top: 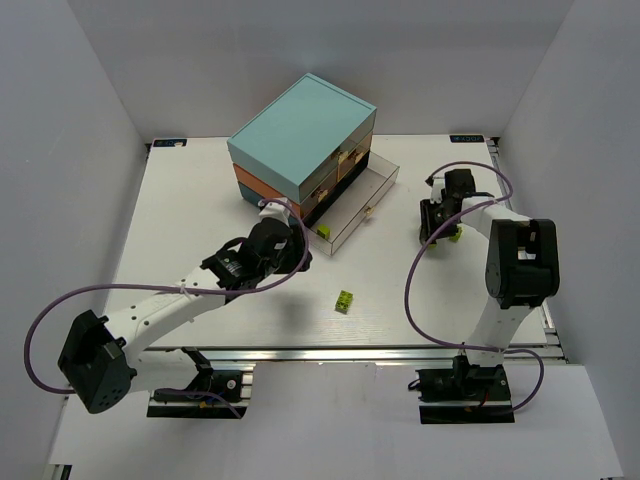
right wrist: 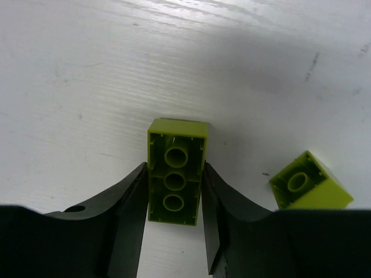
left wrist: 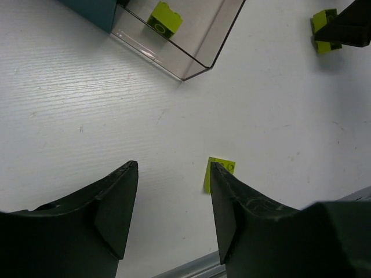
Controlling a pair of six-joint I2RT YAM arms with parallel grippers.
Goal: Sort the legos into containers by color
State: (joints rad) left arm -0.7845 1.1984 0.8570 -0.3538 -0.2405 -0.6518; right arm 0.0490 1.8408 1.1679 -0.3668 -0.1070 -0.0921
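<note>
White tabletop (top: 190, 210), boxed in by plain white walls (top: 90, 110); the two-arm rig is bolted at the near edge. Center-back stands a boxy chest (top: 300, 130), lt teal over orange over dk teal. Its clear drawer (top: 372, 205) is pulled out toward the front-right, w/ one yellow-green drawer brick (top: 323, 231) at the near corner.

The right pincer (right wrist: 174, 168), low over the table's right-rear area, is clamped on a long brick (right wrist: 177, 136). The brick is yellow-green, hollow underside toward the wrist cam, a finger flat against each long side; can't tell if it's off the surface. A small brick (right wrist: 310, 184), same color, sits just beside it, not touching.

The left pincer (left wrist: 174, 168) hovers in front of the drawer, fingers spread w/ nothing btwn them. A loose brick (left wrist: 219, 172) lies on the table by one fingertip, partly hidden behind it.

Bare surface stretches btwn the arms and along the left side. The loose brick is in the front part of the table, not far from the metal rail (top: 350, 352) at the front edge. The right pincer sits nearer the right edge, w/ less room.
</note>
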